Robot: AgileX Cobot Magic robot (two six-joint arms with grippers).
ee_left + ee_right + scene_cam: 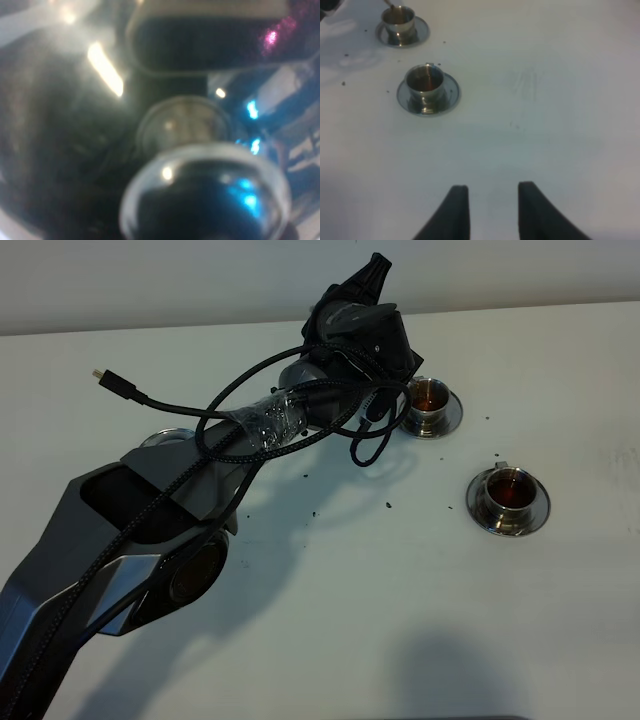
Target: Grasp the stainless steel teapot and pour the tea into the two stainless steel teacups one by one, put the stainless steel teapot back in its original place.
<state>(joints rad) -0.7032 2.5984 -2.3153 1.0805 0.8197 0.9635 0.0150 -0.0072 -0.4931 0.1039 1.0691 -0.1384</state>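
The stainless steel teapot fills the left wrist view as a blurred close-up: its domed lid and knob. My left gripper reaches across to the far teacup and hides the pot in the high view. Its jaws do not show; it holds the pot. In the right wrist view the thin spout hangs over that far cup. Both cups hold dark reddish-brown tea. The near teacup stands on its saucer. The steel coaster peeks out beside the left arm. My right gripper is open and empty.
The left arm and its black cables stretch from the lower left to the top middle. Dark specks are scattered on the white table. The table's back edge runs along the top of the high view.
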